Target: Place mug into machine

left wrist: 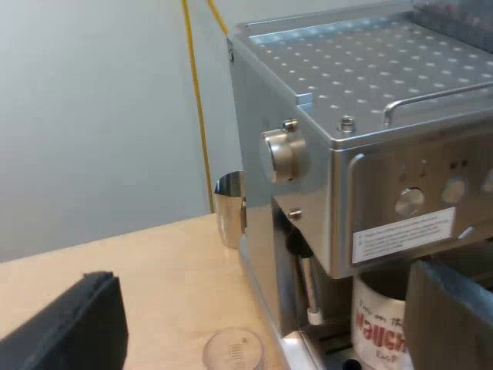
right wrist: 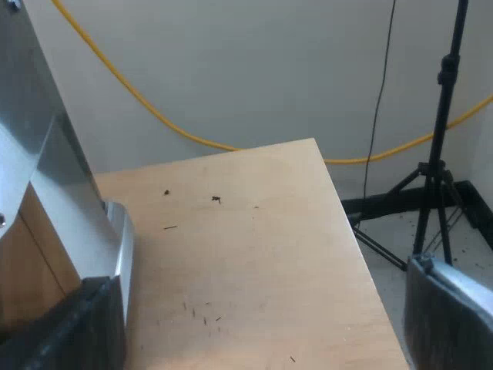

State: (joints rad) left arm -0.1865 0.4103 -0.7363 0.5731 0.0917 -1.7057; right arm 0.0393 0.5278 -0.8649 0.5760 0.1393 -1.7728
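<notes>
Since the white mug with red letters (left wrist: 379,327) looks set inside the silver espresso machine (left wrist: 370,116), my left pincer (left wrist: 262,316) and right pincer (right wrist: 258,308) are wide, empty; next, back away softly.

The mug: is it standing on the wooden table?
No, the mug stands inside the espresso machine, below its front panel.

Left wrist view: close on espresso machine (left wrist: 370,116) front corner. Right wrist view: above table (right wrist: 254,254), facing wall (right wrist: 269,69). Shared: machine, table.

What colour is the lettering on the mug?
Red on the white mug, seen best in the left wrist view.
</notes>
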